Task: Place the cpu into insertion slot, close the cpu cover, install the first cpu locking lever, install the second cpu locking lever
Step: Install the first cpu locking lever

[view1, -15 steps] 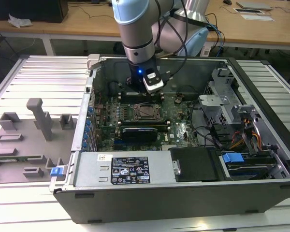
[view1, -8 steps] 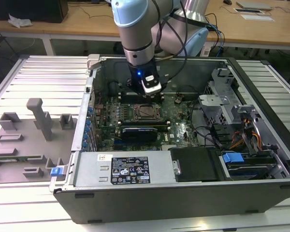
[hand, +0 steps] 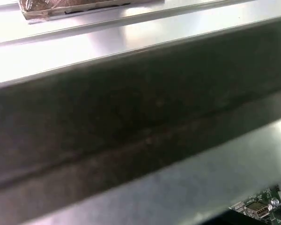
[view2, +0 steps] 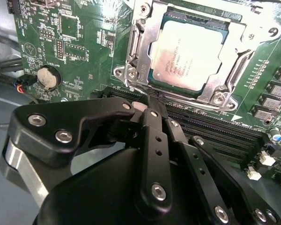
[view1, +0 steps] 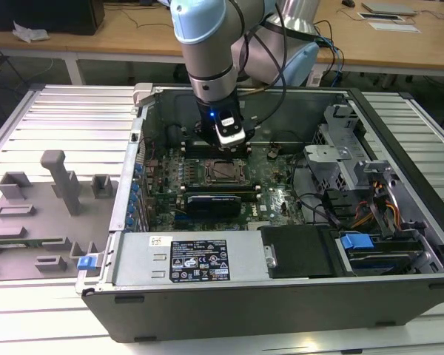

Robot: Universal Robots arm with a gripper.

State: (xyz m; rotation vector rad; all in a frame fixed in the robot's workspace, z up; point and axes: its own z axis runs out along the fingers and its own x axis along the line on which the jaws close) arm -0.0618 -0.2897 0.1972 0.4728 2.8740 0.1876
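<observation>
Ribbed metal tabletop (view1: 52, 111) carries the open computer case (view1: 281, 296) I am working in, with wooden desks behind. My gripper (view2: 147, 105) hangs just over the motherboard (view1: 277, 200), its fingers (view2: 152, 136) drawn together on nothing, tips beside the socket's near edge. Just past them the cpu (view2: 189, 58) lies flat in the socket, and the cpu cover (view2: 143, 44) frames it with its square window, lying down around the chip. Black memory slots (view2: 215, 133) run along that same socket edge, so room there is tight. A coin cell (view2: 48, 78) sits well off to one side of the socket. Print on the chip is too faint for me to read. Case walls close round the board; a white-labelled power supply (view1: 192, 262) fills the front edge.
</observation>
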